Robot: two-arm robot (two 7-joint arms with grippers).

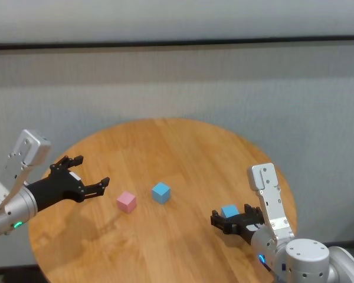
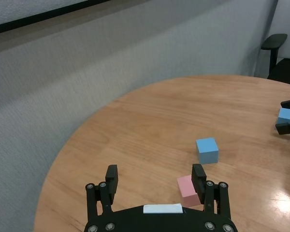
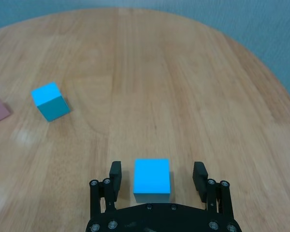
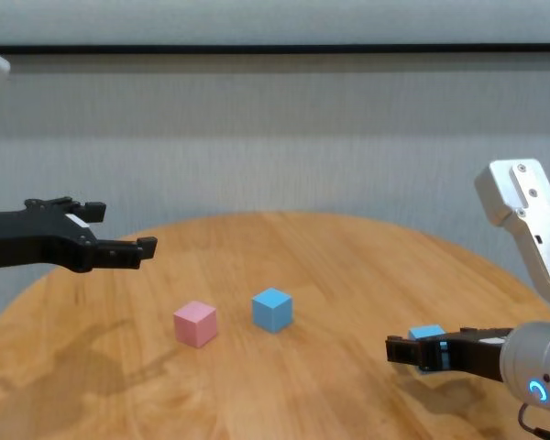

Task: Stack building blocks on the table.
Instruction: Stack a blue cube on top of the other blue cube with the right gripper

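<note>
On the round wooden table point(image 1: 183, 147) a pale pink block point(image 1: 126, 201) and a light blue block point(image 1: 161, 192) sit side by side near the middle, slightly apart. A second light blue block point(image 1: 229, 210) lies at the front right. My right gripper point(image 1: 230, 217) is open around it, and the right wrist view shows a small gap between the block point(image 3: 152, 179) and each finger point(image 3: 116, 174). My left gripper point(image 1: 91, 172) is open and empty, held above the table to the left of the pink block point(image 2: 186, 190).
A grey wall runs behind the table. The table's edge curves close behind my left gripper point(image 2: 154, 175) and beside my right arm. A dark chair point(image 2: 275, 41) stands beyond the table's far side in the left wrist view.
</note>
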